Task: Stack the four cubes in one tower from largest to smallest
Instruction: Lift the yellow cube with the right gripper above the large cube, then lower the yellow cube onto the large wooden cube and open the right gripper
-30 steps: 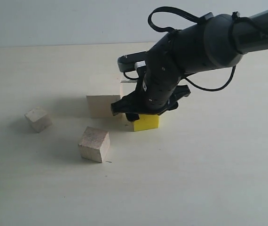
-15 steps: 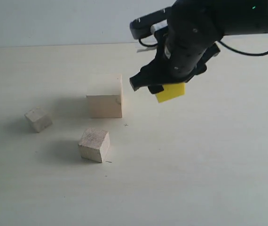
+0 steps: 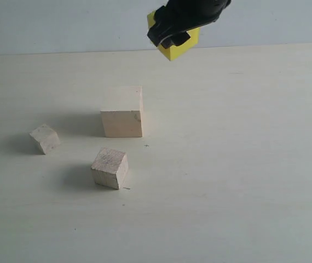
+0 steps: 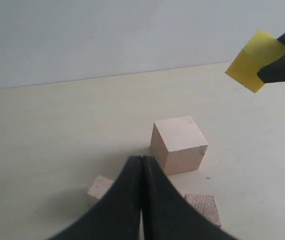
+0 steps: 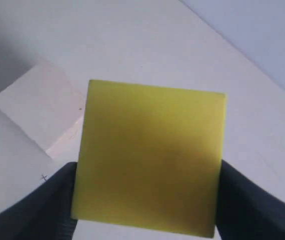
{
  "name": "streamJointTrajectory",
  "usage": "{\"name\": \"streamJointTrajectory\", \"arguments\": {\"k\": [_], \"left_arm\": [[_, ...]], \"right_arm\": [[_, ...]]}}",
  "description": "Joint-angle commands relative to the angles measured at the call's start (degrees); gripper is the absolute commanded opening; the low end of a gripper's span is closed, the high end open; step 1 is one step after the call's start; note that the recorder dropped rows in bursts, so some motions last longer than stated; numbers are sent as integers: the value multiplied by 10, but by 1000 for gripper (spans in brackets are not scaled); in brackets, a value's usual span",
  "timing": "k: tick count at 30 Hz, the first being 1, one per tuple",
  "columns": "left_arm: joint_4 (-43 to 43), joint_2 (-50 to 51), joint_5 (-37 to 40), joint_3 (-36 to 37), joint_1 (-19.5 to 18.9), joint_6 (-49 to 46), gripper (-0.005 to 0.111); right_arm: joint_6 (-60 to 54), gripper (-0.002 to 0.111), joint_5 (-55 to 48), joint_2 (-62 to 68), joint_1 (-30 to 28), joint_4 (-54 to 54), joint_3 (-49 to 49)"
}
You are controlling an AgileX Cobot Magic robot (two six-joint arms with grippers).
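My right gripper [image 3: 173, 34] is shut on the yellow cube [image 3: 179, 46] and holds it high in the air, up and to the right of the large pale wood cube [image 3: 122, 111]. In the right wrist view the yellow cube [image 5: 150, 157] fills the space between the black fingers [image 5: 50, 210], with the large cube [image 5: 40, 110] far below. The medium wood cube [image 3: 110, 167] and the small wood cube [image 3: 44, 138] rest apart on the table. My left gripper [image 4: 141, 161] is shut and empty, short of the large cube [image 4: 179, 145].
A pale tabletop [image 3: 238, 164] carries all three wood cubes. Behind it runs a light wall [image 3: 63, 24]. In the left wrist view the yellow cube [image 4: 255, 60] and the right gripper's black finger [image 4: 282, 70] hang at the upper corner.
The right gripper has lifted the yellow cube from the table beside the large cube up into the air. The three wood cubes have not moved.
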State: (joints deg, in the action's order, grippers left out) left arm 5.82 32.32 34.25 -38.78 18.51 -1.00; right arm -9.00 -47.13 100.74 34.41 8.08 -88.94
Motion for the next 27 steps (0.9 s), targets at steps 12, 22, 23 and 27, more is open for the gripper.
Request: {"name": "streamJointTrajectory", "arguments": {"k": [12,22,23,27], "left_arm": [[0,-3,24,1,4,-7,0],[0,-3,37,1,4,-11,0],[0,-3,37,1,4,-18,0],[0,-3,38,1,4,-30,0]], "right_arm": [[-373,0,-115,114,-4,-155,-160],[-510,0,-115,144,-4,-237,-184],[-514,0,-115,148,-4,-237,-185],[-540,0,-129,167,-4,-234,-197]]}}
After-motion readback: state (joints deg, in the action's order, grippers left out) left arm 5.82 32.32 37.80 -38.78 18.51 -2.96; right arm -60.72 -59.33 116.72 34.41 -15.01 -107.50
